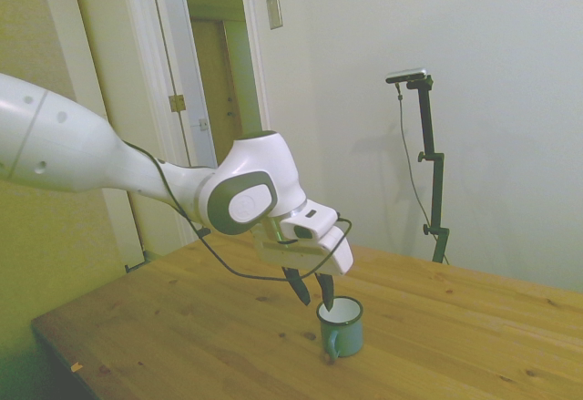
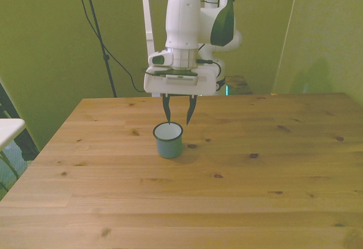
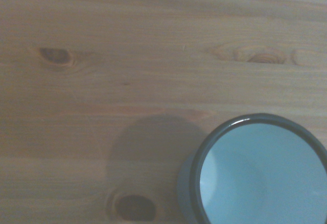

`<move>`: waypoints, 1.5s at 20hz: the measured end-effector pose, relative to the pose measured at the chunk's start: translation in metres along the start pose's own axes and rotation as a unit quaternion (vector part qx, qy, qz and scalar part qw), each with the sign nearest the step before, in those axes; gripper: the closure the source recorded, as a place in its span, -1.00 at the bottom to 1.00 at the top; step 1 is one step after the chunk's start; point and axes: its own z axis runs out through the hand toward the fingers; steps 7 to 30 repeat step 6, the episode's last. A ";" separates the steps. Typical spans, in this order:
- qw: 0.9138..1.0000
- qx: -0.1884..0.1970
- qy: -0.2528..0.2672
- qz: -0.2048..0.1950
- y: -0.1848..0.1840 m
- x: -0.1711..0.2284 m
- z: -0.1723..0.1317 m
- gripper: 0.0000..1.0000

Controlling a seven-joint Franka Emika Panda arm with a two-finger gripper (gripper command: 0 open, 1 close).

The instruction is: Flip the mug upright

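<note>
Mug (image 2: 168,140) stands on its base on the wooden table (image 2: 255,181), mouth up, white inside showing, dark rim level. Sits a little toward the front view's left of the table's middle; in the side view its small loop handle faces the near edge. Gripper (image 2: 177,118) hangs just above the far part of the rim, fingers pointing down, parted a modest way with nothing between them; from the side view the tips look clear of the rim, though only by a little. Wrist view shows the mug's open mouth (image 3: 260,173) off to one corner, so the tool is not centred over it. By my reckoning the flip itself looks finished and what remains is a clean retreat. Best done straight up, jaws left as they are, no sideways drift, since a fingertip catching the rim could tip the mug back over.
</note>
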 end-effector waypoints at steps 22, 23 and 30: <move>0.999 0.020 0.027 -0.034 -0.012 -0.085 -0.040 -1.00; 0.999 0.020 0.027 -0.034 -0.012 -0.085 -0.040 -1.00; 0.999 0.020 0.027 -0.034 -0.012 -0.085 -0.040 -1.00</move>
